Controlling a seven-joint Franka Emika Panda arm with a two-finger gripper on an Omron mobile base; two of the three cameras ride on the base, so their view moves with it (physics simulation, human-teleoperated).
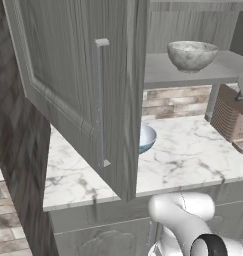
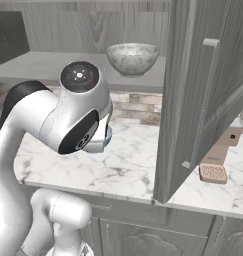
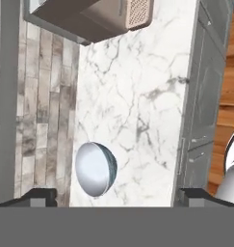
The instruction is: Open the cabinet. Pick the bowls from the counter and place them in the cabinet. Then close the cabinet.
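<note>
Grey shelf bears speckled bowl; marble counter bears blue bowl.

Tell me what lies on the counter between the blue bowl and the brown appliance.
Nothing: in the hand view, bare marble counter runs from the blue bowl to the brown appliance.

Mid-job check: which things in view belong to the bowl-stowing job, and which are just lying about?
Job:
cabinet, doors open
grey stone bowl, already on its shelf
blue bowl, on the counter
hand, open, off to the side of the blue bowl

Lying about:
brown slotted appliance
brick backsplash
</note>
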